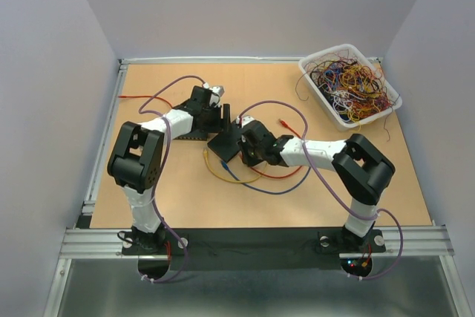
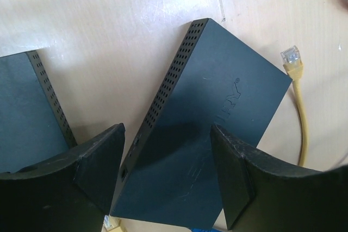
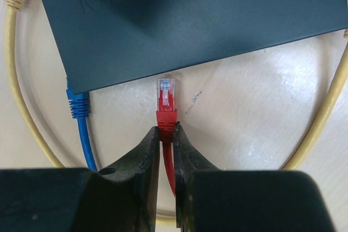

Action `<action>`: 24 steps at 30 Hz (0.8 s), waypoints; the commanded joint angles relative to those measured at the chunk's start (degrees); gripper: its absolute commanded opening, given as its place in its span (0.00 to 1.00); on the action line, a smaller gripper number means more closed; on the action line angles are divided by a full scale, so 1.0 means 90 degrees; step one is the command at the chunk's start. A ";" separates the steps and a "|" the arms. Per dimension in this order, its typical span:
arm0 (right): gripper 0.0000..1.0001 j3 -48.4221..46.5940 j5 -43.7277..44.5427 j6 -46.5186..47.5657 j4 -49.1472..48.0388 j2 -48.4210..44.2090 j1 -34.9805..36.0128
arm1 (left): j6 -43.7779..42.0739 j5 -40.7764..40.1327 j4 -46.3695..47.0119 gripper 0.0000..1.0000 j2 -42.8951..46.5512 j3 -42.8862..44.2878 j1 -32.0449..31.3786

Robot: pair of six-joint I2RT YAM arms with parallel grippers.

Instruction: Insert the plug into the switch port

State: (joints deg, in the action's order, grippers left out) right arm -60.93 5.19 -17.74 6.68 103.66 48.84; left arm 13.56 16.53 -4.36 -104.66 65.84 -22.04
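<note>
The dark switch (image 1: 225,144) lies mid-table; it also shows in the left wrist view (image 2: 212,112) and in the right wrist view (image 3: 185,20). My right gripper (image 3: 167,130) is shut on the red plug (image 3: 166,99) by its red boot, the clear tip pointing at the switch's near edge, a short gap away. A blue plug (image 3: 78,106) sits in the switch to its left. My left gripper (image 2: 167,150) is open, its fingers (image 2: 100,161) either side of the switch's corner and above it, not gripping it. The ports are hidden under the switch's edge.
A yellow cable (image 3: 11,80) loops round the switch, its free plug (image 2: 291,58) lying beside it. A second dark box (image 2: 24,112) sits to the left. A white bin of tangled wires (image 1: 349,83) stands at the back right. A red cable (image 1: 137,97) lies at the far left.
</note>
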 commanded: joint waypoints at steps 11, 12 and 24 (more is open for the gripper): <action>0.01 -0.0477 0.0175 0.0115 -0.0215 0.0094 0.0091 | -0.0081 -0.0167 -0.0326 0.74 -0.0246 0.0194 -0.0256; 0.00 -0.0486 0.0175 0.0106 -0.0224 0.0123 0.0101 | -0.0081 -0.0158 -0.0326 0.75 -0.0246 0.0203 -0.0266; 0.00 -0.0525 0.0224 0.0086 -0.0215 0.0260 0.0140 | -0.0130 -0.0128 -0.0375 0.75 -0.0275 0.0223 -0.0285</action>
State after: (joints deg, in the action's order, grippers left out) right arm -62.98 5.96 -17.50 7.14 105.14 49.47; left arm 13.54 15.70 -5.41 -106.78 66.48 -23.94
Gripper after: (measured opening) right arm 0.161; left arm 0.748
